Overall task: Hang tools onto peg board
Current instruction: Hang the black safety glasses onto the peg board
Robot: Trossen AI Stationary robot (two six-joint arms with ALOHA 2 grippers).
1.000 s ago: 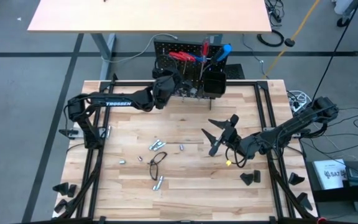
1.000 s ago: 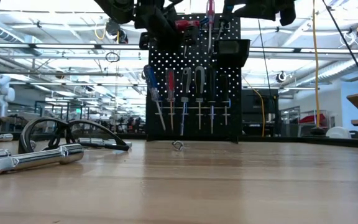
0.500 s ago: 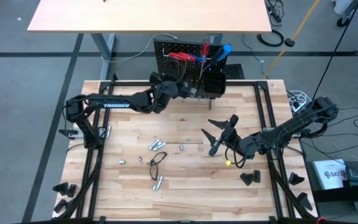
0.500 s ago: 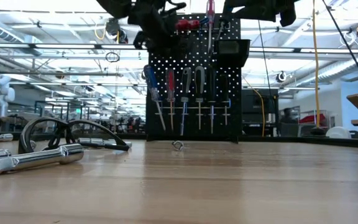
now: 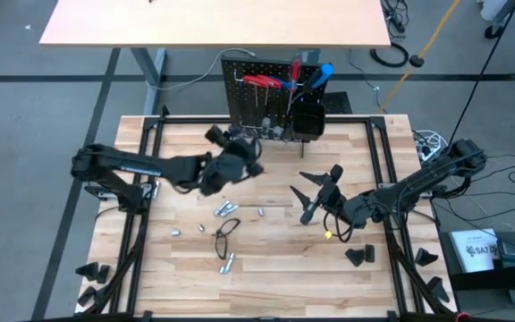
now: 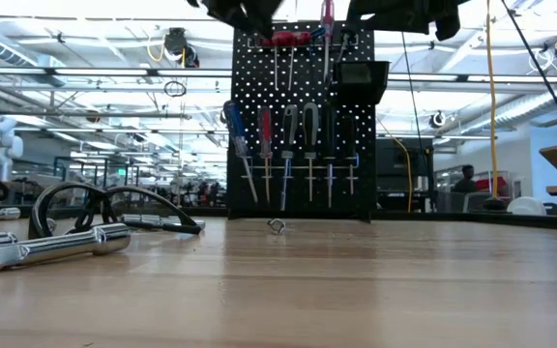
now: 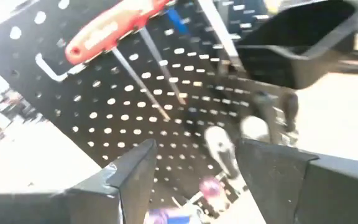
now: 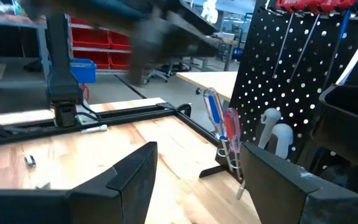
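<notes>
Two grippers are yours to watch, both placed here against the peg board [image 5: 271,98]. Your left gripper [image 5: 237,145] hovers just in front of the board's left half, its fingers [image 7: 129,180] spread with nothing between them — the wrist view looks past them at a red-handled hex key set [image 7: 114,28] hanging on the black panel, and whatever is printed on that handle is too blurred to read. Your right gripper [image 5: 318,190] waits further out from the board, off its right side, also parted and empty. On the board hang red-handled tools [image 5: 262,80] and a blue-handled screwdriver [image 5: 320,73] by the black bin [image 5: 307,116]. Metal bits [image 5: 226,208] and a black looped cable [image 5: 226,231] lie on the table well in front of the board — no legible writing on them.
</notes>
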